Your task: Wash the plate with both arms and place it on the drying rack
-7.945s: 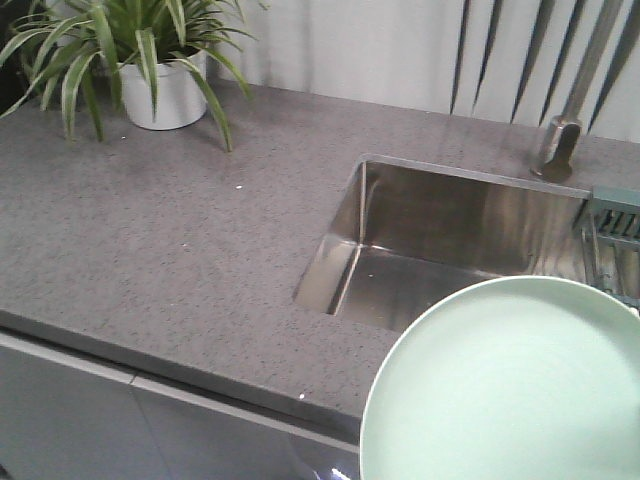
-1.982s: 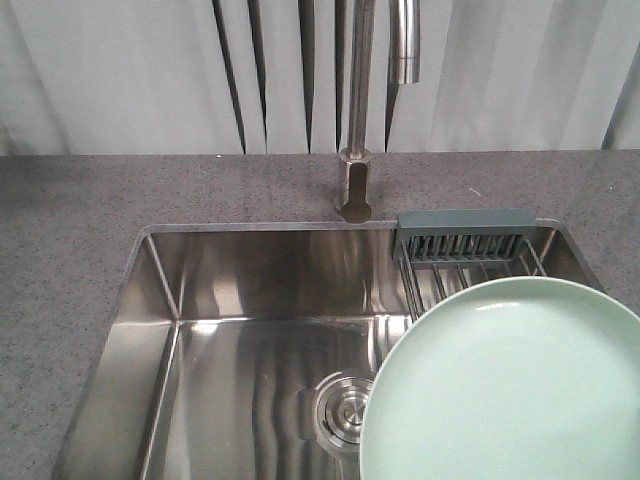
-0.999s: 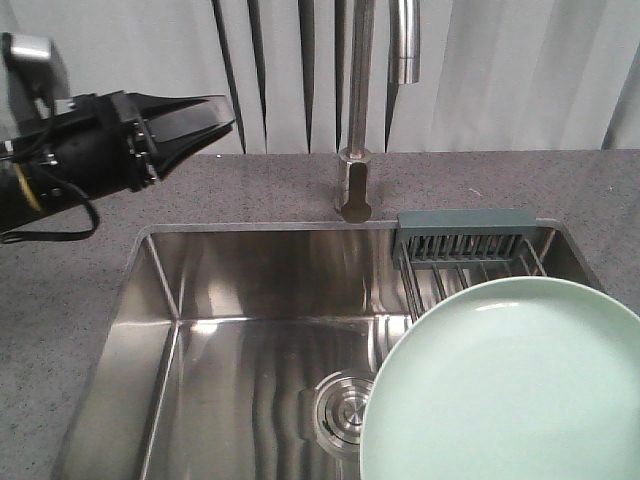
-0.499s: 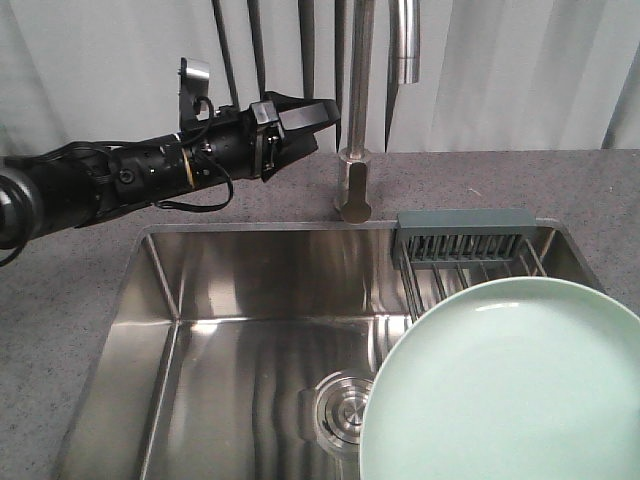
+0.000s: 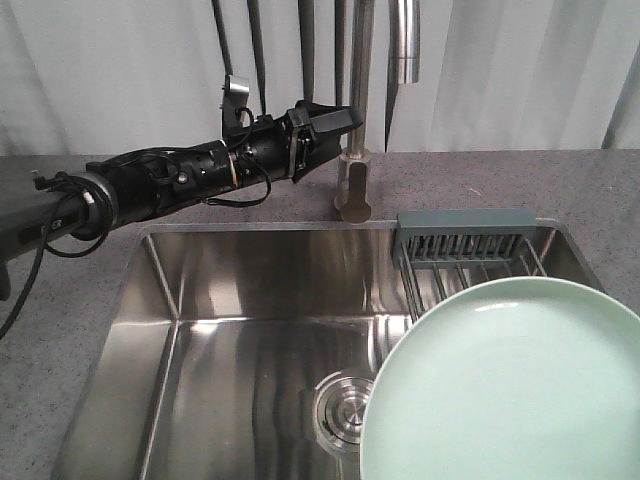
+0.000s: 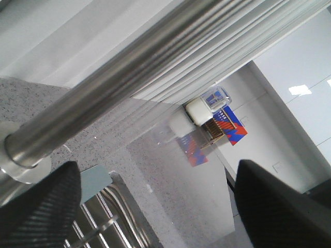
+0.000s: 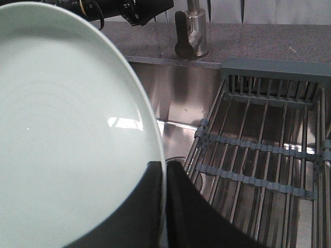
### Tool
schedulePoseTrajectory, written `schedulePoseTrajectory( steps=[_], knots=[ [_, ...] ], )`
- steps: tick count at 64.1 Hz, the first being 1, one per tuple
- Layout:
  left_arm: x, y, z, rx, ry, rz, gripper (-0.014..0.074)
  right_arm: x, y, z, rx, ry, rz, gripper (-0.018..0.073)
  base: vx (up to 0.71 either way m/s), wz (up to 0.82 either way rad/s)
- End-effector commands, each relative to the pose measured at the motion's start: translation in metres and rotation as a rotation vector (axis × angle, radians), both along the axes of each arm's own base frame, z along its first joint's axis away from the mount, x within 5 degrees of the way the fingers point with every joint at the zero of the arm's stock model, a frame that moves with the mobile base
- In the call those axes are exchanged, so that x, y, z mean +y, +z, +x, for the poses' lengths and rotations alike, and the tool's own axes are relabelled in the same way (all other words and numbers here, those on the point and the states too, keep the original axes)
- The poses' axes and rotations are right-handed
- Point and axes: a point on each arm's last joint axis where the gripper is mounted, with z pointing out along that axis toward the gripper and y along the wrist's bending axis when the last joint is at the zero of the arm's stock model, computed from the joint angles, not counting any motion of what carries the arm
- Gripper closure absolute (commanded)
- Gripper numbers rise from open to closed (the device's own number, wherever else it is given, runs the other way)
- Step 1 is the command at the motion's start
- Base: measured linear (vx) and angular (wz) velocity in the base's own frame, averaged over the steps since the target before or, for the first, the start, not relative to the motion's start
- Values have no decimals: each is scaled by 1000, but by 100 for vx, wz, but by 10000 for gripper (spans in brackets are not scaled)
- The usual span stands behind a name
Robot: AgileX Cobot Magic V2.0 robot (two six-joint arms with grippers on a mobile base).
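Note:
The pale mint-green plate (image 5: 510, 390) hangs over the sink's right front, in front of the drying rack (image 5: 465, 245). My right gripper (image 7: 164, 173) is shut on the plate (image 7: 62, 129) at its rim, one finger on each face. In the front view that gripper is hidden. My black left arm (image 5: 170, 175) reaches in from the left above the counter. Its gripper (image 5: 335, 122) is open, tips just left of the steel faucet stem (image 5: 357, 100). In the left wrist view the faucet pipe (image 6: 129, 72) runs diagonally above the spread fingers (image 6: 36, 201).
The steel sink basin (image 5: 250, 340) has a round drain (image 5: 340, 410) partly behind the plate. The rack's steel wires (image 7: 264, 155) span the sink's right side, with a teal slotted end piece (image 7: 274, 70) at the back. Grey speckled counter (image 5: 60, 320) surrounds the sink; curtains hang behind.
My left arm came in from the left and stretched rightward until its gripper reached the faucet stem. The plate has stayed where it was over the last two seconds.

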Motion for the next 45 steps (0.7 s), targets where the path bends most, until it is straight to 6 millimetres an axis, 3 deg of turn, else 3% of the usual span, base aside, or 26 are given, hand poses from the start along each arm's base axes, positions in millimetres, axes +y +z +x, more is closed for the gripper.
schedulePoseTrajectory(
  steps=[1,12,30,45],
  knots=[
    [-2,41,-4,-57,-17,-107,20,0,14,2,-83,-15,43,561,0,0],
    [-8,36,-7,-53,-52,-118,20,0,14,2,-83,-15,43,561,0,0],
    [-35,35,-20,-49,-102,-104,20,0,14,2,-84,-15,45,561,0,0],
    [-42,32,-28,-64,-177,-73,20,0,14,2,-83,-15,44,561,0,0]
  ],
)
